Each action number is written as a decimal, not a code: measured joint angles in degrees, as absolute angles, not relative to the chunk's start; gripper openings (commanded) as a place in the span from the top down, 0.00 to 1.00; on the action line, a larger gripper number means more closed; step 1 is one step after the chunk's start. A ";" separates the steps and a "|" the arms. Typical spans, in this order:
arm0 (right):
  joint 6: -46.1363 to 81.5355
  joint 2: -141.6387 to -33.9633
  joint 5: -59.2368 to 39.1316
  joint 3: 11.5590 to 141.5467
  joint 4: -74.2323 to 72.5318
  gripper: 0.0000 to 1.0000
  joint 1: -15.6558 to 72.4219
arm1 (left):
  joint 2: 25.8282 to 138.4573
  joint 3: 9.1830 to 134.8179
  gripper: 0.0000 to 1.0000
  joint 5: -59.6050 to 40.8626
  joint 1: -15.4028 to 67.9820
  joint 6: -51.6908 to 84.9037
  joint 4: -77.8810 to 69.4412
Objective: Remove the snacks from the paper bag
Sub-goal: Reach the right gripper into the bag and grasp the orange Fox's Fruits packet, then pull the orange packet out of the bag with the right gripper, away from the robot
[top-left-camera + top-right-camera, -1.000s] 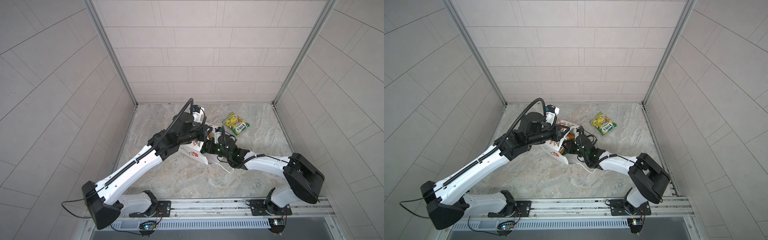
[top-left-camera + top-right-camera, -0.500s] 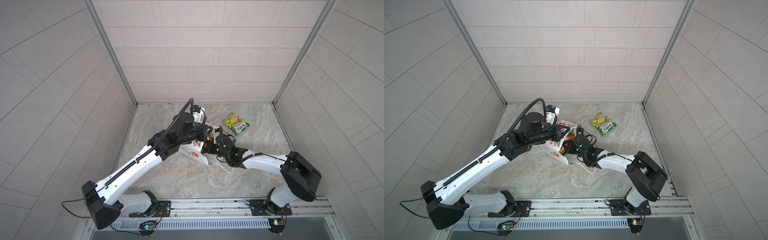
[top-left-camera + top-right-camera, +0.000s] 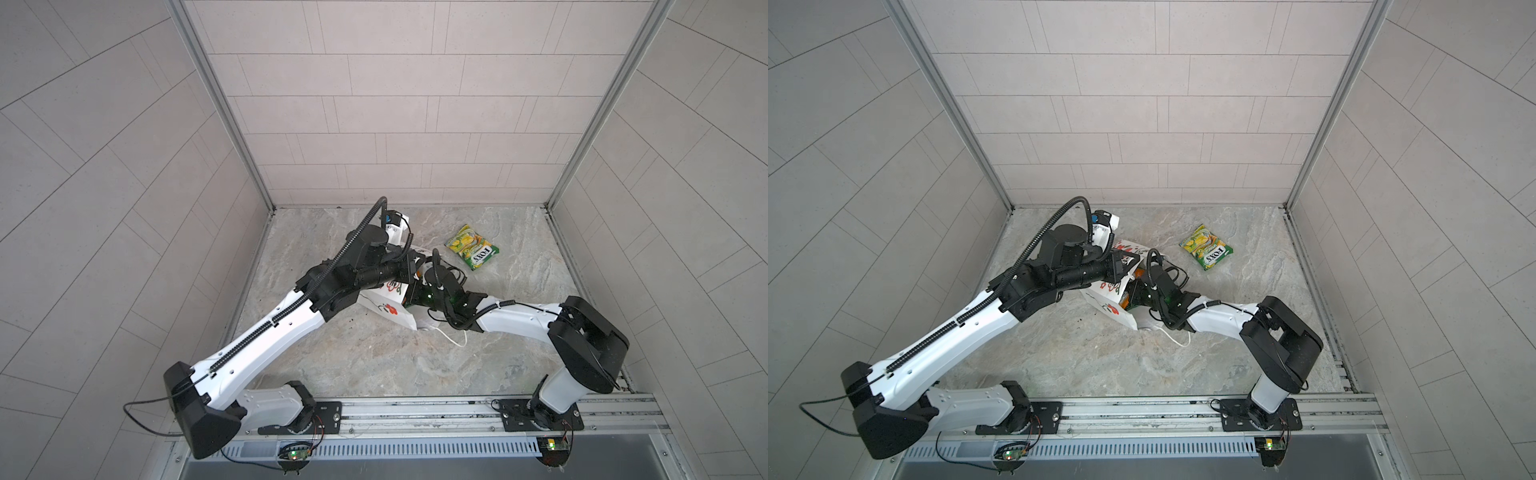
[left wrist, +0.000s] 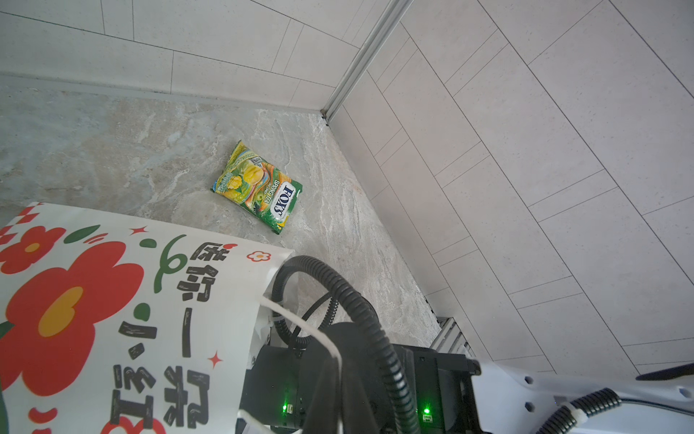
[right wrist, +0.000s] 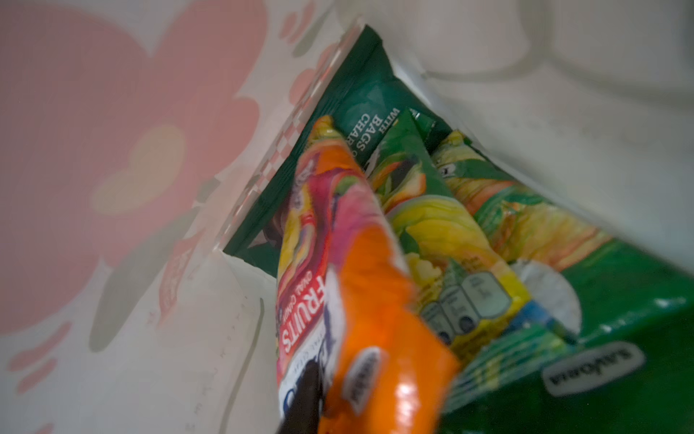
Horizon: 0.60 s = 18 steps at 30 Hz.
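Observation:
The white paper bag (image 3: pixel 390 311) (image 3: pixel 1112 309) with red flowers lies on its side, mouth toward the right arm. My left gripper (image 4: pixel 334 379) is shut on one of its white cord handles (image 4: pixel 300 323) and holds the mouth up. My right gripper (image 5: pixel 319 398) is inside the bag, shut on the orange-pink packet (image 5: pixel 368 300). Beside that packet lie two yellow-green packets (image 5: pixel 443 233) and, beneath them, the dark green crisp bag (image 5: pixel 360 105). Another yellow-green packet (image 3: pixel 471 246) (image 3: pixel 1205 246) (image 4: pixel 259 186) lies flat on the table, behind the bag to the right.
The marble table (image 3: pixel 374 365) is closed in by tiled walls on three sides. The second cord handle (image 3: pixel 451 337) trails on the table under the right forearm. Both arm bases sit on the rail (image 3: pixel 415 409) along the front edge.
My right gripper has gone from partly open to shut on the orange-pink packet and has moved slightly further into the bag mouth. The left arm and the bag have stayed put.

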State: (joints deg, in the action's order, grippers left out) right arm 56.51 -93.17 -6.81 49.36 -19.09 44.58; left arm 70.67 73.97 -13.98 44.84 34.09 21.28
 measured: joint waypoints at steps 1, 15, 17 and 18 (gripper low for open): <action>55.92 -93.17 -7.03 49.39 -19.16 1.00 44.58 | 70.67 73.97 1.00 -13.96 44.84 34.06 21.28; 51.40 -87.00 -14.26 46.44 -20.27 1.00 44.58 | 68.93 73.97 1.00 -7.20 45.15 33.08 24.01; 50.54 -84.97 -15.49 45.80 -19.99 1.00 44.58 | 68.62 73.97 1.00 -5.63 45.15 32.99 24.40; 50.11 -84.05 -16.01 45.58 -19.70 1.00 44.58 | 68.55 73.97 1.00 -5.02 45.15 32.97 24.58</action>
State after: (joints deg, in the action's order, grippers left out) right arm 50.11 -84.05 -16.01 45.58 -19.70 44.58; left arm 68.55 73.97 -5.02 45.15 32.97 24.58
